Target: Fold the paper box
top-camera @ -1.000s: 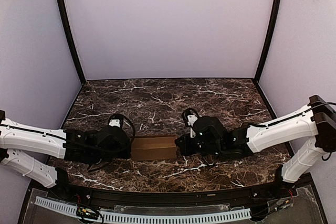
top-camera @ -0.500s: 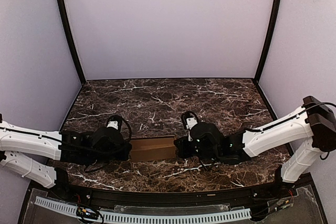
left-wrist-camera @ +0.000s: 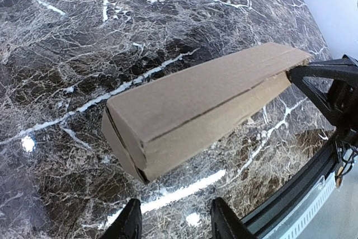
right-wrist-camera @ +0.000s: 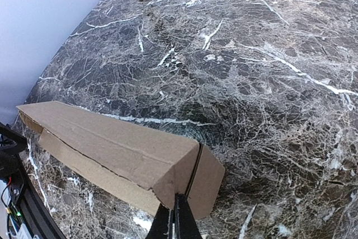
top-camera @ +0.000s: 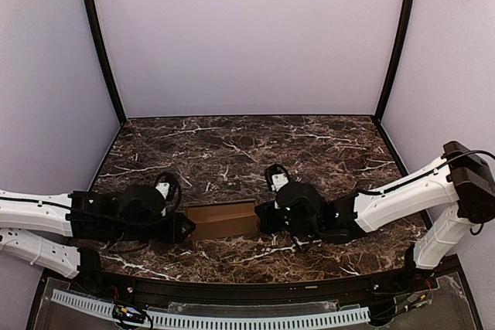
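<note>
The paper box point(top-camera: 224, 220) is a closed tan elongated carton held up above the marble table point(top-camera: 232, 152) by my right gripper, near the front edge between my two grippers. My left gripper point(top-camera: 186, 227) is open and empty, a short way off the box's left end point(left-wrist-camera: 126, 138); its fingertips point(left-wrist-camera: 130, 216) stand apart over bare table. My right gripper point(top-camera: 259, 218) is shut, its tips point(right-wrist-camera: 174, 208) together and touching the lower edge of the box's right end flap point(right-wrist-camera: 207, 180). The right gripper also shows in the left wrist view point(left-wrist-camera: 327, 90) at the box's far end.
The table's front edge and a black rail point(top-camera: 255, 291) run just below the box. Purple walls point(top-camera: 247, 36) close in the back and sides, with dark posts point(top-camera: 100, 44) at the back corners.
My left arm has drawn back to the left, off the box's left end. My right arm and the box have shifted slightly left.
</note>
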You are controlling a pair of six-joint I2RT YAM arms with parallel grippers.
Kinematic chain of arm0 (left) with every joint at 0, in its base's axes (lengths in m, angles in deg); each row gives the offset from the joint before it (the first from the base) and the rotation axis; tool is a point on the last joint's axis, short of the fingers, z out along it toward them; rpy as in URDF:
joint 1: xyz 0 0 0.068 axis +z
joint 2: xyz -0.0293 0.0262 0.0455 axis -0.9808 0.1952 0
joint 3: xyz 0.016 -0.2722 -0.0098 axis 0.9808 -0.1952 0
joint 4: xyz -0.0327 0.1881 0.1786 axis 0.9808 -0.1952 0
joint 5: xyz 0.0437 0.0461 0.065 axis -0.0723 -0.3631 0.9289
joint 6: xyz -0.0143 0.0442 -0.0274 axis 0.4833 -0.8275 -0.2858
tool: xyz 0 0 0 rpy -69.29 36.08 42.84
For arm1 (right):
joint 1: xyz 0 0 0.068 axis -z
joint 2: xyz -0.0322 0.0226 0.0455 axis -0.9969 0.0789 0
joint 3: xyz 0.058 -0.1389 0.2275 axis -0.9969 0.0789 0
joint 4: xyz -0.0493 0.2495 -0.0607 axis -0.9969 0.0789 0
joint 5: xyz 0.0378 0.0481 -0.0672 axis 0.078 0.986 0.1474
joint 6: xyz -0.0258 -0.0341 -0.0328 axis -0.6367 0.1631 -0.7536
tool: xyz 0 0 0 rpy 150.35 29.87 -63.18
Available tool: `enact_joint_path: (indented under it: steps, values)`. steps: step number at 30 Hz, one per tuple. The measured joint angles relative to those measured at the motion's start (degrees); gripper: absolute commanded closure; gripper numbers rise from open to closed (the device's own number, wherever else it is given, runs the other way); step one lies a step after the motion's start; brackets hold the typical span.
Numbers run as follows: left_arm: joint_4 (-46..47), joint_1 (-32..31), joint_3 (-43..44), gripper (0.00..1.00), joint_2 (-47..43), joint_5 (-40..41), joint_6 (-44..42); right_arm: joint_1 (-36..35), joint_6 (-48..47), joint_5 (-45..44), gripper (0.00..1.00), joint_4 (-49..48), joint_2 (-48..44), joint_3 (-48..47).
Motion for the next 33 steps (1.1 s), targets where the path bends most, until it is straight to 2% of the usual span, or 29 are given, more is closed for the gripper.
enact_joint_path:
  steps: [5, 9, 13, 16, 19, 21, 26, 33]
  values:
    - [-3.8, 0.0, 3.5, 0.57, -2.0, -3.0, -2.4, -0.1, -0.8, -0.3, 1.00, 0.5, 0.4, -0.7]
    - [-7.0, 0.0, 7.9, 0.61, -2.1, -2.8, -4.9, -0.3, -1.3, -0.6, 1.00, 0.8, 0.4, -0.8]
    - [-9.4, 0.0, 12.1, 0.69, -2.0, -1.2, -7.9, -0.3, -2.0, -0.8, 1.00, 0.9, 0.4, -0.8]
    - [-10.2, 1.0, 15.2, 0.79, -1.2, 0.0, -11.1, -0.4, -2.4, -0.9, 1.00, 0.9, 0.5, -0.9]
    - [-9.8, 2.9, 16.2, 0.88, 0.2, 0.1, -13.7, -0.5, -3.0, -1.1, 1.00, 1.4, 0.6, -1.2]
    - [-9.1, 5.3, 16.1, 0.90, 1.3, -1.0, -15.5, -0.5, -3.4, -1.2, 1.00, 1.7, 0.7, -1.5]
    - [-4.1, 9.4, 14.2, 0.93, 3.3, -5.0, -18.3, -0.7, -3.8, -1.5, 1.00, 2.1, 1.2, -2.1]
    - [2.4, 10.2, 11.2, 0.95, 7.6, -9.4, -20.2, -0.9, -4.0, -1.8, 1.00, 2.4, 1.5, -2.5]
